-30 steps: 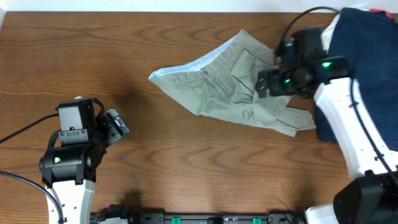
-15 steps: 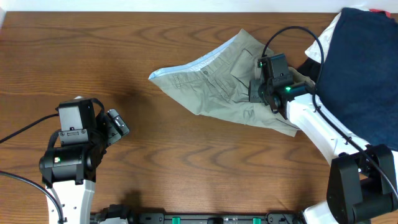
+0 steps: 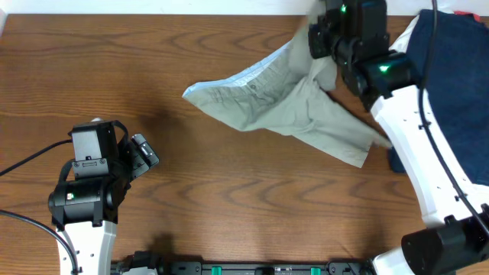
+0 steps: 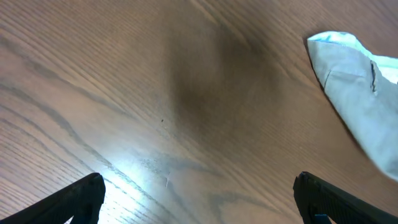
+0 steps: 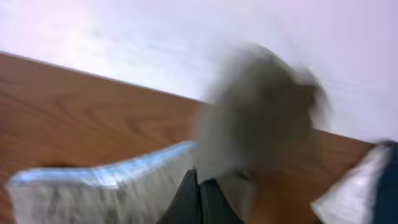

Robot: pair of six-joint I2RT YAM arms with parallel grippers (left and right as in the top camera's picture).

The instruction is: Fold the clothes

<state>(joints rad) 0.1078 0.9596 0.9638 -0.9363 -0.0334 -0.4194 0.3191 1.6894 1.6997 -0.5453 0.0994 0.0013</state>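
The khaki shorts (image 3: 267, 99) lie spread at the table's centre-right, their pale lining showing along the left edge. The right end is drawn up in a peak toward my right gripper (image 3: 317, 47), near the table's far edge. In the right wrist view that gripper (image 5: 200, 185) has its fingers pressed together with the shorts (image 5: 99, 193) bunched around them and a blurred lump of cloth above. My left gripper (image 3: 145, 153) rests at the front left, well apart from the shorts. Its fingers stand wide open (image 4: 199, 200) over bare wood, with a corner of the shorts (image 4: 360, 93) at upper right.
A large navy garment (image 3: 451, 76) covers the back right corner, with a white garment (image 5: 348, 193) at its edge beside the shorts. The wooden table (image 3: 229, 198) ends at a white wall along its far side.
My right gripper has closed on the shorts' right end and risen toward the far edge, pulling the cloth up and smoothing the crumpled right side. The left arm has not moved.
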